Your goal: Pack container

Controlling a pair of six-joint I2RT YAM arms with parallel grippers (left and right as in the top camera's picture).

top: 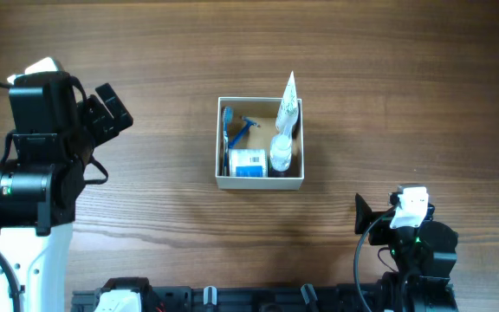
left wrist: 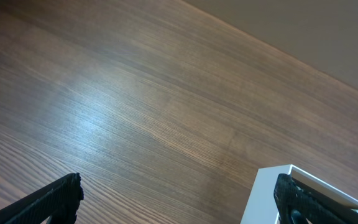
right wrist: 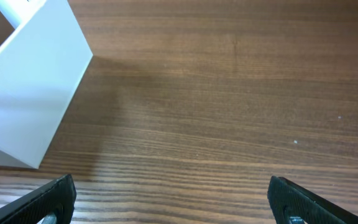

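The right gripper (top: 366, 218) sits nearest, low by the table's (top: 405, 87) front edge, jaws apart and holding nothing. The left gripper (top: 104, 111) is off to the side, also spread and empty. Mid-table, well apart from both, stands the container (top: 259, 180), already holding a blue razor (top: 248, 126), a small jar (top: 281, 154) and a tube (top: 288, 100) poking above its far rim. I see nothing loose on the table, so packing looks about done; what's left is probably keeping clear. The items overlap, and the labelled one I can't identify.
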